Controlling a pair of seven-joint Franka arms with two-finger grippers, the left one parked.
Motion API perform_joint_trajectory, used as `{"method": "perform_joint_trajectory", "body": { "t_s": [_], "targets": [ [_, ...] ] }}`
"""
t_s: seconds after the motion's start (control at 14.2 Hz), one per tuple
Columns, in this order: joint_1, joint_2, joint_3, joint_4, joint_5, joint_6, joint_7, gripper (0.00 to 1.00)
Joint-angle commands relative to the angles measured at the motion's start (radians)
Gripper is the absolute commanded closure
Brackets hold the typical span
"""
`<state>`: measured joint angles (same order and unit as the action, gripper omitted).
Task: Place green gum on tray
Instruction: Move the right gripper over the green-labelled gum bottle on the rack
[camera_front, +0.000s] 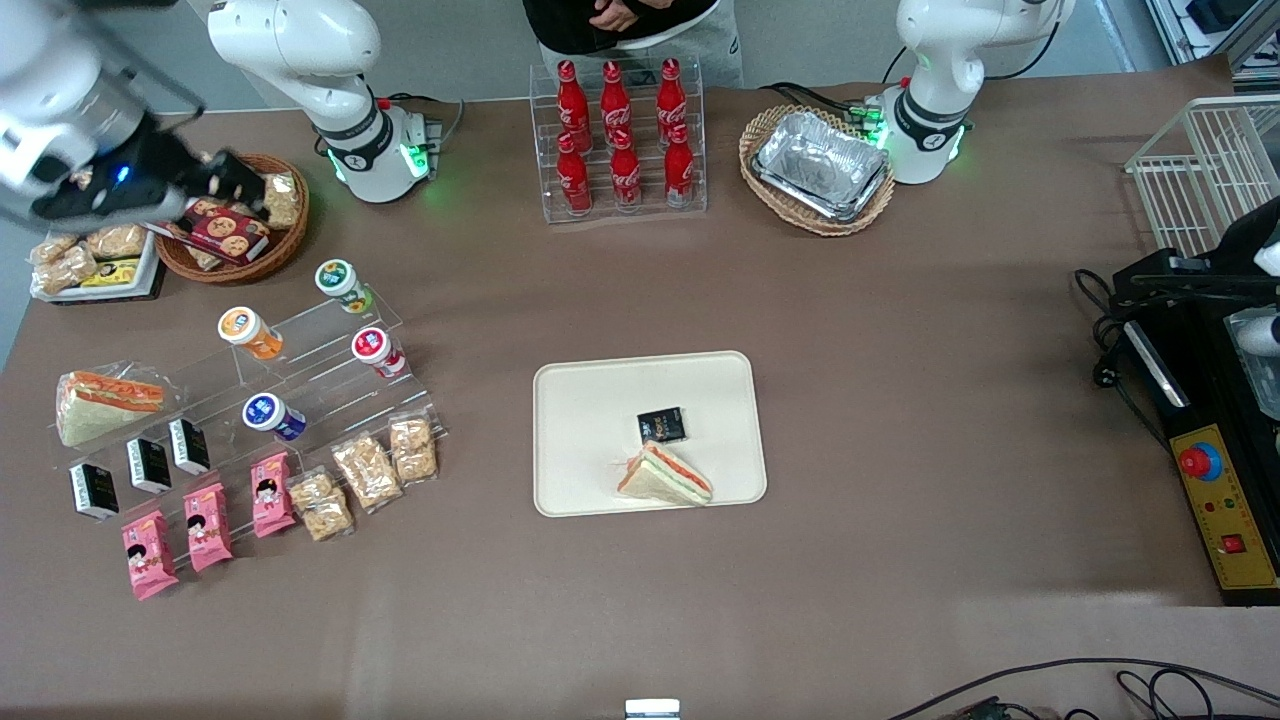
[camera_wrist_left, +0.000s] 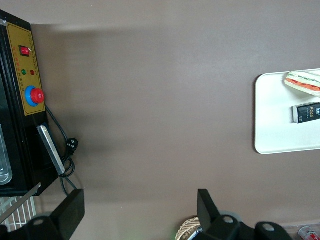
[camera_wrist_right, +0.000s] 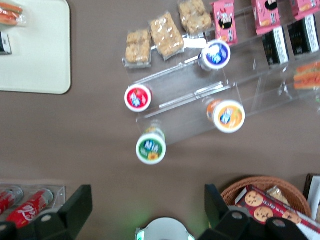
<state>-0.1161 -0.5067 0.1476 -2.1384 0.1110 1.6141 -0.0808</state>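
Observation:
The green gum (camera_front: 338, 280) is a small canister with a green-and-white lid, standing on the top step of a clear acrylic stand toward the working arm's end of the table. It also shows in the right wrist view (camera_wrist_right: 151, 148). The cream tray (camera_front: 590, 420) lies mid-table, nearer the front camera, and holds a sandwich (camera_front: 665, 475) and a black packet (camera_front: 661, 425). The tray's corner shows in the right wrist view (camera_wrist_right: 40, 50). My gripper (camera_front: 235, 185) hangs high over the wicker snack basket, farther from the front camera than the gum. It is open and empty (camera_wrist_right: 147, 200).
Orange-lidded (camera_front: 245, 328), red-lidded (camera_front: 372, 346) and blue-lidded (camera_front: 263, 412) canisters share the stand. Snack packets lie nearer the front camera. A wicker basket of cookies (camera_front: 270, 250) sits under my gripper. A cola bottle rack (camera_front: 620, 140) and a foil tray in a basket (camera_front: 820, 165) stand farther back.

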Motion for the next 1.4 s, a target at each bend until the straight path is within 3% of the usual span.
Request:
{"method": "perform_joint_trajectory", "body": {
  "t_s": [0.0,0.56,1.33],
  "targets": [
    [-0.002,-0.138,-0.008,-0.144,0.036,0.023,0.003,0.00],
    [0.003,-0.113,0.036,-0.152,0.084,0.049,0.102,0.00],
    [0.019,-0.026,0.096,-0.504,0.087,0.482,0.104,0.00]
  ]
}}
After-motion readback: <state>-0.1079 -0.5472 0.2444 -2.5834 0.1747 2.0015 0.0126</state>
